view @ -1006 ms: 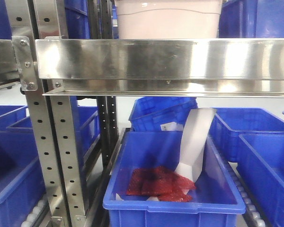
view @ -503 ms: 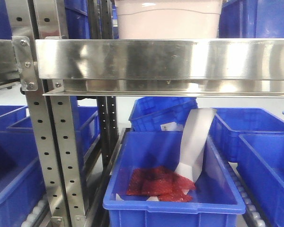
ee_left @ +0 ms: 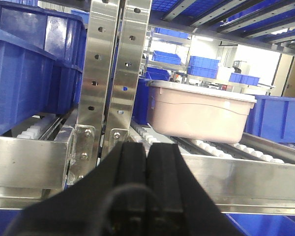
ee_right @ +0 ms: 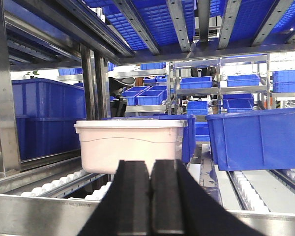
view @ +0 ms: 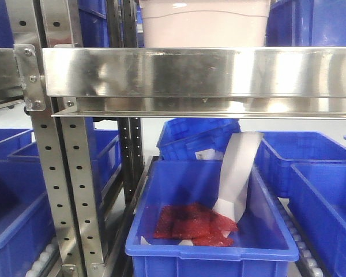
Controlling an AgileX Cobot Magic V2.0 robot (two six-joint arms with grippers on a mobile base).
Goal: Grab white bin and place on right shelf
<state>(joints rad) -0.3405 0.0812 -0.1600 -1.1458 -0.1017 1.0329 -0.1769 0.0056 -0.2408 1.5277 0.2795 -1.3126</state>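
The white bin (view: 205, 26) stands on the roller level of the right shelf, behind its shiny front rail (view: 207, 72). In the left wrist view the white bin (ee_left: 199, 110) sits to the right, past the rail (ee_left: 246, 177). My left gripper (ee_left: 147, 147) is shut and empty, short of the rail and apart from the bin. In the right wrist view the white bin (ee_right: 130, 145) sits straight ahead on the rollers. My right gripper (ee_right: 150, 164) is shut with nothing in it, also on the near side of the rail (ee_right: 39, 214).
Perforated steel uprights (view: 69, 190) stand at the left of the shelf. A blue bin (ee_right: 255, 137) sits right of the white bin, another (ee_left: 24, 78) beyond the uprights. Below, a blue bin (view: 161, 245) holds red packets (view: 190, 222) and a white sheet (view: 239, 173).
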